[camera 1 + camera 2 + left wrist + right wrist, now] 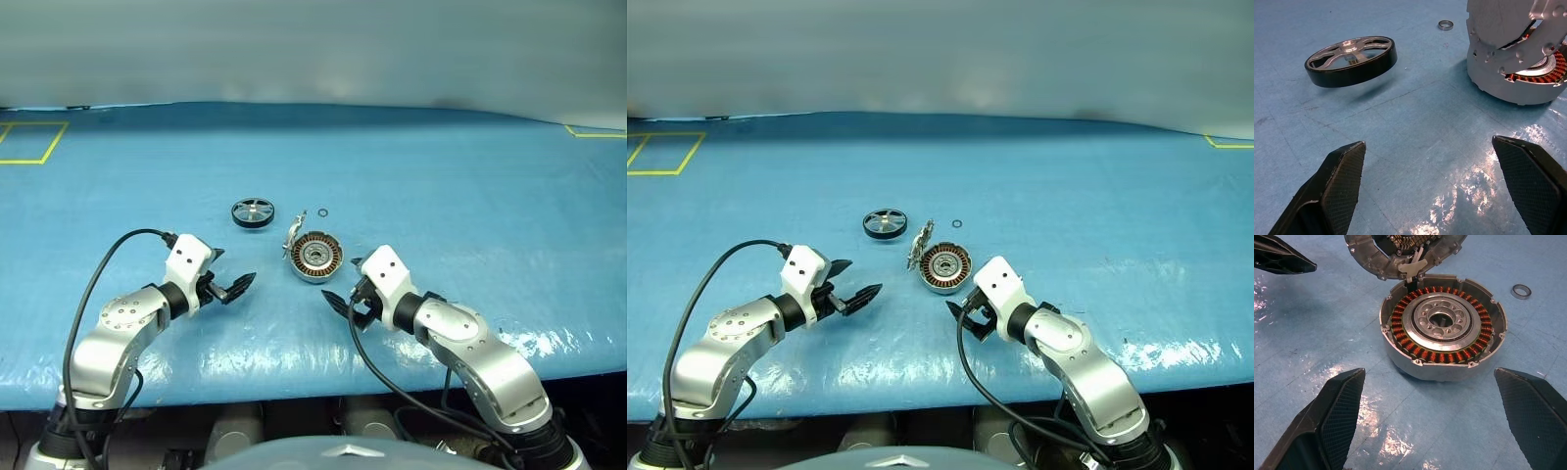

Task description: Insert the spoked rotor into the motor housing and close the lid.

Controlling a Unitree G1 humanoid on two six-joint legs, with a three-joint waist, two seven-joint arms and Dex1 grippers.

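The spoked rotor (253,212), a black ring with silvery spokes, lies flat on the blue table. To its right the motor housing (316,258) sits open, showing copper windings (1442,323) and a central hub. Its lid (293,238) stands tilted up from the housing's left edge, between rotor and housing. My left gripper (230,271) hovers open a little nearer than the rotor, with nothing between its fingers (1344,171). My right gripper (343,284) is open too, just in front of the housing, and holds nothing.
A tiny ring (323,214) lies just beyond the housing. The blue covering (441,196) stretches wide around the parts. Yellow tape marks sit at the far left (29,142) and far right (598,130). The table's front edge runs close below both arms.
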